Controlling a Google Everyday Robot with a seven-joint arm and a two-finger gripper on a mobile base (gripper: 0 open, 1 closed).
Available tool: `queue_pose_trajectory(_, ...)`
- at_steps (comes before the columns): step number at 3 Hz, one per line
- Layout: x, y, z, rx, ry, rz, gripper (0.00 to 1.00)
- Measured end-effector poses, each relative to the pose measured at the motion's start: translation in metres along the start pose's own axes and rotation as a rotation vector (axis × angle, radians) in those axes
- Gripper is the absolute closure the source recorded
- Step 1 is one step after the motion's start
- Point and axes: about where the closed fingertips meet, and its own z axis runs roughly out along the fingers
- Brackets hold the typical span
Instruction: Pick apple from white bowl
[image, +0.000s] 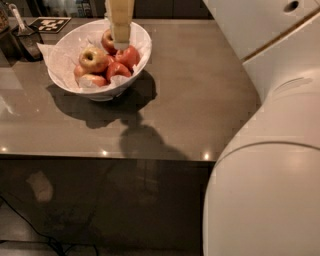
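Hovering gripper — over white bowl

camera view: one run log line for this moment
pincer: over white bowl, image-right of apple | apple: in bowl, not held | step: grasp pending

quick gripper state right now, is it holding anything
Gripper: above the white bowl, to the right of the apple, not on it; cannot tell whether open or closed, or holding anything.
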Motion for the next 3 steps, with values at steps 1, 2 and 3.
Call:
queue_pose_trajectory(1,-0.012,-0.011,0.015,0.013,-0.05,-0.03,0.0)
queue_pose_trajectory(2,-0.025,-0.026,0.039,-0.005,-0.075,-0.062,0.0)
queue_pose_trajectory(3,-0.035,-0.037,0.057,-0.02,-0.085,-0.089,0.0)
